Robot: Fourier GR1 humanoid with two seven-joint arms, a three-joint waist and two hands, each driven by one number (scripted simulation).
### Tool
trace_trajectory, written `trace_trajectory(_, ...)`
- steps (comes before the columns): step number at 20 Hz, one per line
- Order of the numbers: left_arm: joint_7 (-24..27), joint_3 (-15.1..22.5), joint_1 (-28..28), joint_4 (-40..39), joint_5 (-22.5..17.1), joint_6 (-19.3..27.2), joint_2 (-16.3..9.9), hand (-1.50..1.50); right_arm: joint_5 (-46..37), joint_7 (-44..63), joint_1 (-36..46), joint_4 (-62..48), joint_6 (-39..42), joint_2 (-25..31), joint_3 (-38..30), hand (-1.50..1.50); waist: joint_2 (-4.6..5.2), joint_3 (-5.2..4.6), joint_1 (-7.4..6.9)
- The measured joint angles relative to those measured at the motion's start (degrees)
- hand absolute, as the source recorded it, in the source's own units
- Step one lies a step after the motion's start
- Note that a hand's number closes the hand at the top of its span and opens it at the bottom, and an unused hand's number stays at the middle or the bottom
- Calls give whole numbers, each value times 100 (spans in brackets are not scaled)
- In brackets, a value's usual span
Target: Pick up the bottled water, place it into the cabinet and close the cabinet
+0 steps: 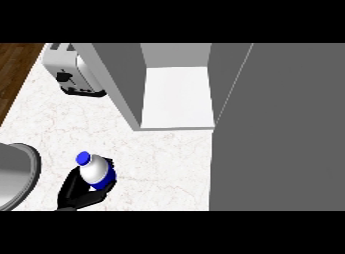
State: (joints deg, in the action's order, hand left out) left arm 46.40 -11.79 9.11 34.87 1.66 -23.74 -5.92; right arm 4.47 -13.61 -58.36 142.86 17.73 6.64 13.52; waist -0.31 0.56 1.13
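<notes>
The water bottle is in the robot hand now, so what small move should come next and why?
Probably carry the water bottle up and to the right, toward the open cabinet. The robot hand, the left one, is already curled around the bottle near the lower left of the counter, and the cabinet's white shelf shows bare, with its door swung open at the right, so the way in looks free.

Silver two-slot toaster (73,69) with a black side lever: stands at the far left of the counter, beside the grey cabinet wall. White marble-patterned countertop (161,149) with faint veining. Dark brown wooden floor (3,74): visible beyond the counter's left edge. Grey curved metal basin (7,173): at the lower left edge, partly cropped.
</notes>
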Motion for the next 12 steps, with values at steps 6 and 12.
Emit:
trace_trajectory(6,109,-30,94,-216,-185,-94,4,150,-48,-121,-116,-43,13,-33,125,-150,-21,39,-1)
trace_trajectory(12,196,-121,112,-186,-354,157,95,150,-71,-115,-92,-43,-31,-36,123,-150,-13,36,-45)
